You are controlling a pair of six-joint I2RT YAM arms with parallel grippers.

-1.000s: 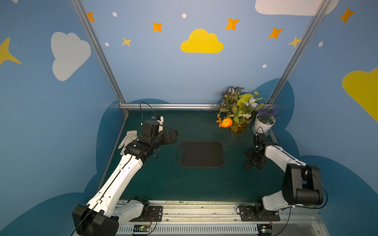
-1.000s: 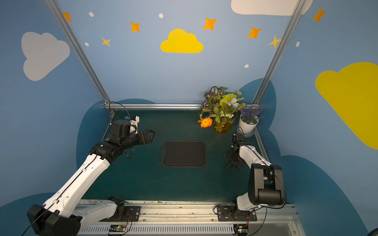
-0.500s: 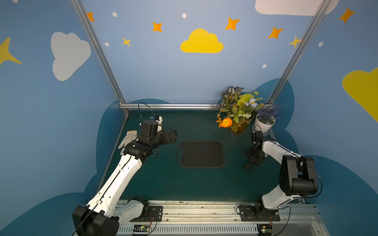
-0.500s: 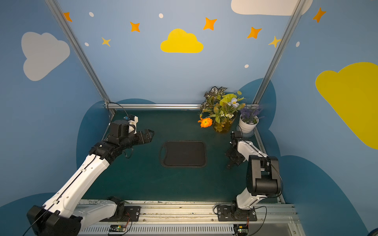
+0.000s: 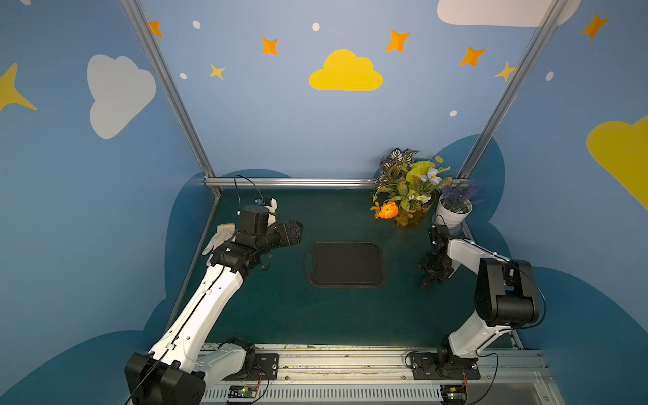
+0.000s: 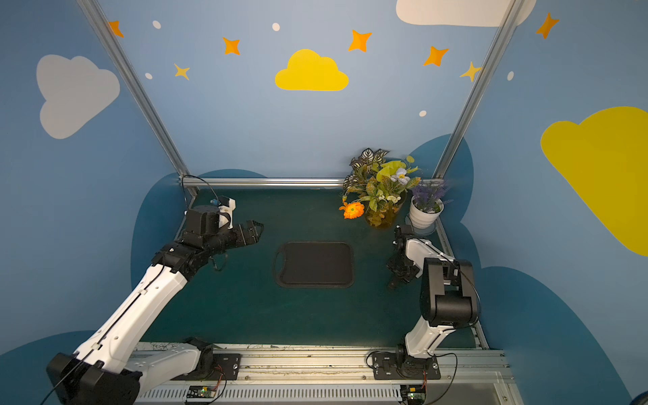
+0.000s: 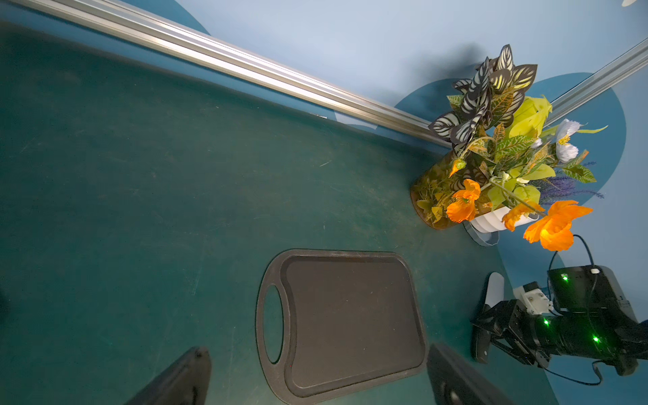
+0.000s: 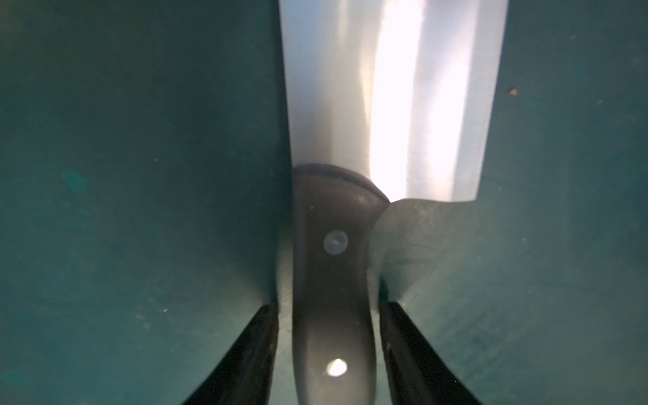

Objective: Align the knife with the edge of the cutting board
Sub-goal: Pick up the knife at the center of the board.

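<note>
Your right gripper point(image 8: 329, 306) stood low over the knife point(image 8: 385, 105), one finger on each side of the black handle point(image 8: 333, 266). A thin strip of mat showed between each finger and the handle, so you had it bracketed but not yet pinched: jaws parted, nothing grasped. The knife lay flat on the green mat point(image 8: 140, 175), its broad blade running away from the wrist camera and catching a hard glare. In both top views the gripper hid most of the knife. In the left wrist view, though, you could see its pale blade point(image 7: 494, 289) beyond the plain short end of the board point(image 7: 350, 315), under the right arm, with bare mat between knife and board. They were near each other but not touching. The board point(image 5: 345, 264) lay flat in the middle of the mat, long side across the scene, and its oval hole point(image 7: 273, 329) faced your left arm. That put the knife off the end opposite the hole, toward the mat's right edge. Your left gripper point(image 5: 296, 233) hung clear of the mat off the hole end of the board. Its jaws were spread wide and empty, and in its own wrist view the two fingers point(image 7: 189, 378) stood far apart. Further out, a bouquet point(image 5: 403, 196) stood in the far right corner with a white pot point(image 5: 454, 212) of purple sprigs just beside it, close behind the right arm. A white glove point(image 5: 219, 238) lay at the mat's left edge beside the left arm.
</note>
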